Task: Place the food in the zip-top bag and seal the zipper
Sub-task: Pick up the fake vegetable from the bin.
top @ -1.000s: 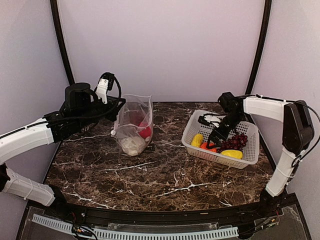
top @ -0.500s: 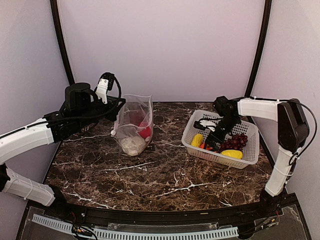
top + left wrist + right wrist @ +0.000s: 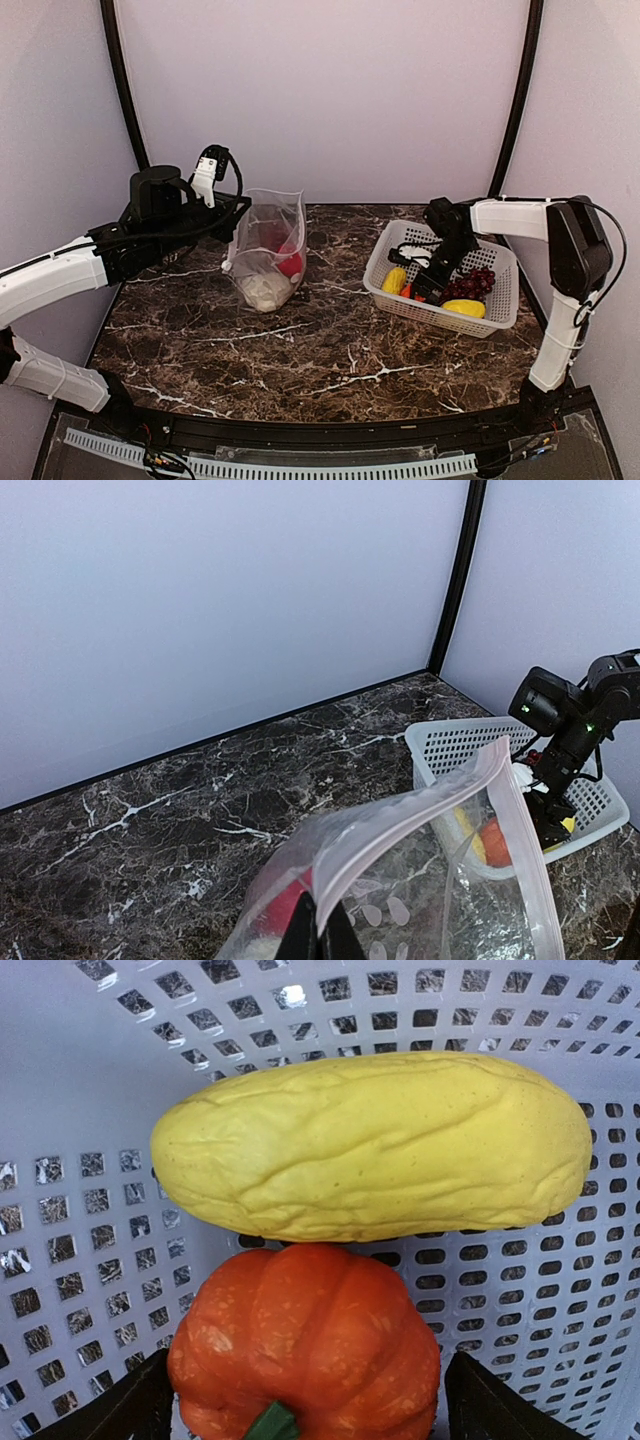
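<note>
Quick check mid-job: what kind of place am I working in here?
Likely a lab test booth, not a kitchen: plain lilac walls with black corner posts, a dark marble-patterned tabletop, and toy produce in a white perforated plastic basket.

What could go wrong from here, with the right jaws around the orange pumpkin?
The yellow piece touches the orange pumpkin, so a lift may drag it. The pumpkin is round and may slip from the right jaws. The left jaws pinch the zip-top bag at one edge only; its floppy mouth may be missed.
</note>
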